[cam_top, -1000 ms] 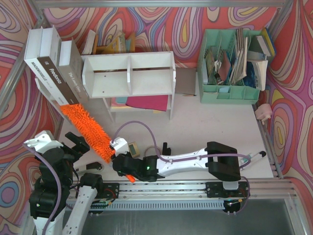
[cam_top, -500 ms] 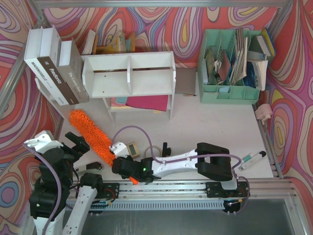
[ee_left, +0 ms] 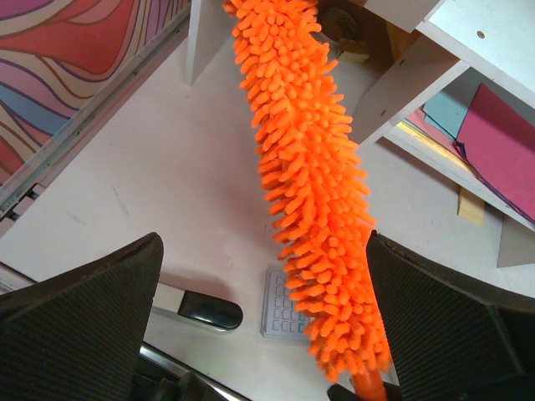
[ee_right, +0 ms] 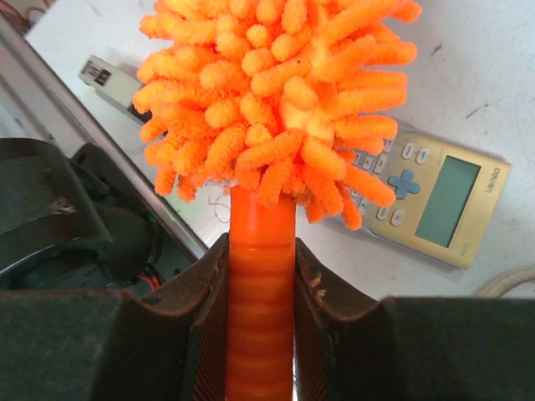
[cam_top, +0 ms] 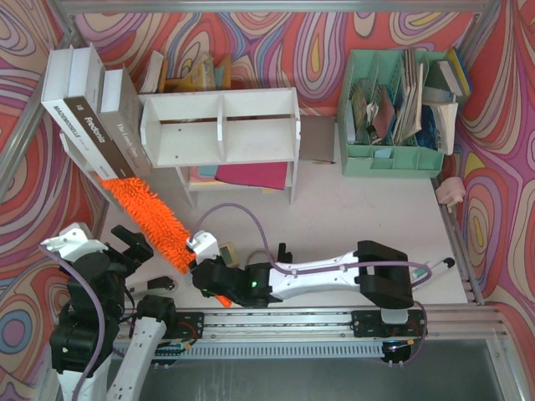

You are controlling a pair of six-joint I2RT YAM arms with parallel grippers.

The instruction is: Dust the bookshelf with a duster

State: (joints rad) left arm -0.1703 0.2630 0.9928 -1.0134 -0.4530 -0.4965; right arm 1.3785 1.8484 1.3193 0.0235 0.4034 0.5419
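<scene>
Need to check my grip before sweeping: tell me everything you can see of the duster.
The duster is a long, fluffy bright-orange microfibre head on a ribbed orange plastic handle. The right gripper clamps the handle. The head slants toward the bookshelf's left end, its tip by the leaning books.

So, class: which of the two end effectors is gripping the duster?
The right end effector, shut on the orange handle of the duster. The left end effector stands wide open, gripping nothing.
</scene>
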